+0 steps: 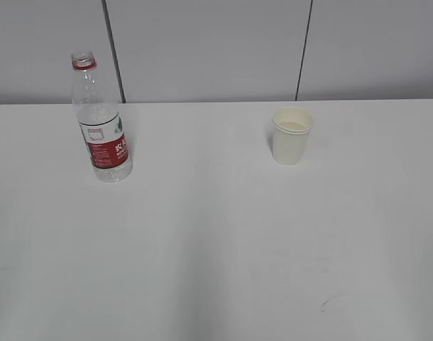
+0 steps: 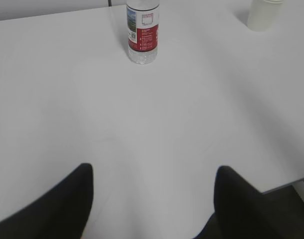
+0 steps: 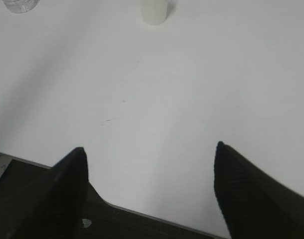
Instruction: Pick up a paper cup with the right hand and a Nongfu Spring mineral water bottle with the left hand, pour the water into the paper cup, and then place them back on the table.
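Note:
The Nongfu Spring bottle stands upright at the far left of the white table, without a cap. It also shows in the left wrist view; only its base shows in the right wrist view. The paper cup stands upright at the far right, also in the left wrist view and the right wrist view. My left gripper is open and empty, far short of the bottle. My right gripper is open and empty over the table's near edge, far short of the cup. Neither arm shows in the exterior view.
A grey panelled wall rises behind the table. The table's near edge runs under my right gripper, with dark floor below. A faint scratch mark lies on the tabletop.

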